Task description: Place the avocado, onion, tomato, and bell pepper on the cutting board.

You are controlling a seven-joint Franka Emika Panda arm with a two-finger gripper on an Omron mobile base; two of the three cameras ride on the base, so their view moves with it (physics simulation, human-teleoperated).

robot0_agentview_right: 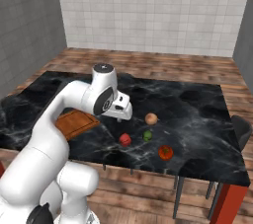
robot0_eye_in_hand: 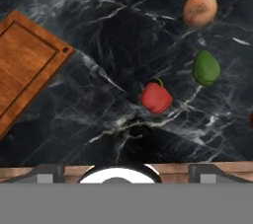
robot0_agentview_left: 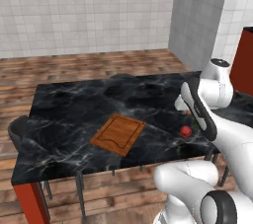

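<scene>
So nothing is on the cutting board (robot0_eye_in_hand: 27,65) yet; its wooden face is bare. It lies toward the robot-side edge of the dark marble worktop (robot0_agentview_right: 197,104), at an angle to that edge. All four produce pieces sit in a loose cluster on the worktop, well apart from the board and near the same robot-side edge. Bell pepper (robot0_eye_in_hand: 156,98), red, is the closest piece to the board. Avocado (robot0_eye_in_hand: 206,68), green, is just beside the pepper, not touching. Onion (robot0_eye_in_hand: 199,9), pale tan, is next, further in from the edge. Tomato (robot0_agentview_right: 165,152), orange-red, is the farthest from the board, close to the worktop's edge.

End effector (robot0_agentview_right: 120,114) is released, jaws spread wide and holding nothing, hanging above the worktop between board and produce, looking down on the pepper.

Step in hand, as I judge it: the first pick, with the pepper the likely target. Next move calls for coming down over the pepper, centring the jaws around it, clenching, then carrying it across to the board. Round pieces may roll if nudged.
</scene>
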